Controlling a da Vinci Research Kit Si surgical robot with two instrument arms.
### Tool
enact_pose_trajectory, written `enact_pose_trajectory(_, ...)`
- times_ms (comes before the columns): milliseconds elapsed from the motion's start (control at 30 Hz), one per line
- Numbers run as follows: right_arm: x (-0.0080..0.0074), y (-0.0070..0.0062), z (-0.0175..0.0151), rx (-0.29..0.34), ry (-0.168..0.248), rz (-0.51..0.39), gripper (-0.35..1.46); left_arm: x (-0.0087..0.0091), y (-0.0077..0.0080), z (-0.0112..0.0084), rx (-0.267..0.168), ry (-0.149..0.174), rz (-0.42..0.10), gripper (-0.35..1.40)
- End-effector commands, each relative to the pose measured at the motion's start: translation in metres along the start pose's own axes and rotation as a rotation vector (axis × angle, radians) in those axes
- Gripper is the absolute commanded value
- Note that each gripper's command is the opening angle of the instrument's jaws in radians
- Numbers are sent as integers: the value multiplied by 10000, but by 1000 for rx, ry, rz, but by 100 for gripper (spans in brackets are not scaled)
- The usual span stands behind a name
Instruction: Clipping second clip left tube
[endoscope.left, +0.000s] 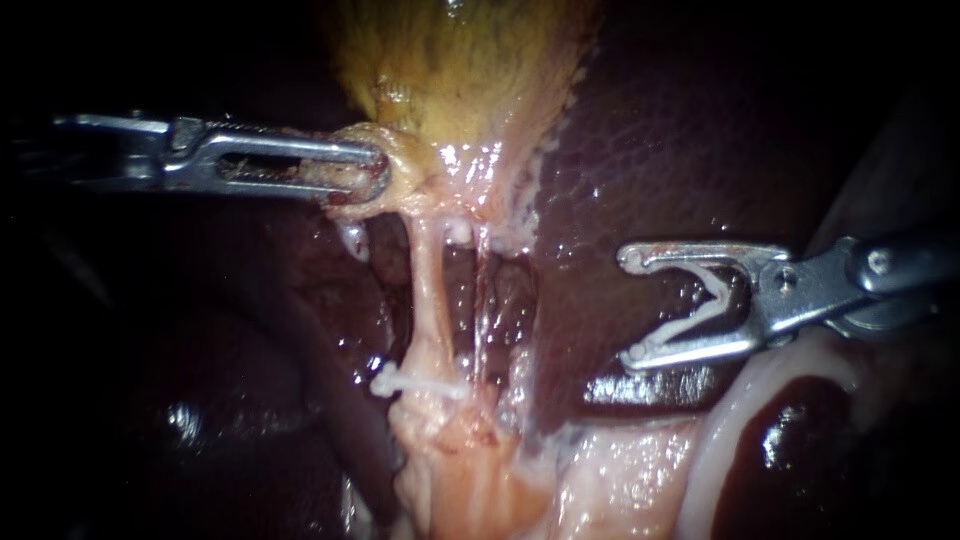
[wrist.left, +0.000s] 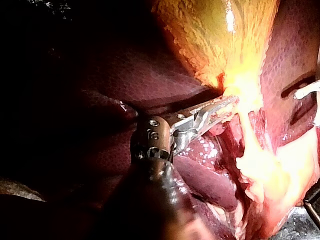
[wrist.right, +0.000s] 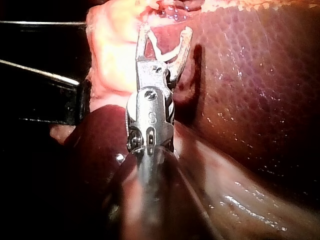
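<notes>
The left instrument (endoscope.left: 365, 176) had its jaws clamped on the neck of the gallbladder (endoscope.left: 460, 70), at the far end of the left tube (endoscope.left: 428, 290) from the seated clip (endoscope.left: 420, 384), which crossed that taut tube. The right instrument (endoscope.left: 632, 308) hung well apart from the seated clip, over the liver (endoscope.left: 660, 140), its jaws spread wide around a loaded clip (endoscope.left: 695, 320) that touched both of them. The thin right tube (endoscope.left: 481, 300) ran just beside the seated clip, so an approach from that side could likely snare it as well. A landing too near the seated clip would probably crowd it, a shallow bite might span only part of the tube, and a harder pull on the gallbladder risked tearing it.
</notes>
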Motion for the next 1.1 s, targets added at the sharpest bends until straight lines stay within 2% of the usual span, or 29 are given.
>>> enact_pose_trajectory(33, 0, 0, 0, -1, 0, 1, 50, 0, 0, -1, 0, 0, 0, -35)
enact_pose_trajectory(133, -1, 1, 0, -1, 0, 2, 50, 4, 5, -12, -5, -4, -3, -35)
enact_pose_trajectory(267, -1, 1, 0, -1, -1, 2, 50, 14, 17, -42, -4, -8, -11, -35)
enact_pose_trajectory(400, 1, 1, 3, 10, 2, 2, 50, 27, 27, -74, 2, 17, -23, -35)
enact_pose_trajectory(467, 5, -2, 8, 22, 1, 2, 50, 31, 29, -81, 2, 24, -32, -35)
enact_pose_trajectory(600, 13, -13, 28, 48, 9, 14, 50, 29, 30, -79, 4, 25, -31, -35)
enact_pose_trajectory(867, 31, -37, 88, 103, 32, 138, 50, 30, 31, -74, 6, 26, -32, -35)
enact_pose_trajectory(967, 39, -40, 110, 114, 49, 180, 50, 30, 32, -73, 7, 27, -32, -35)
enact_pose_trajectory(1100, 46, -34, 135, 118, 51, 211, 50, 30, 33, -73, 8, 28, -32, -35)
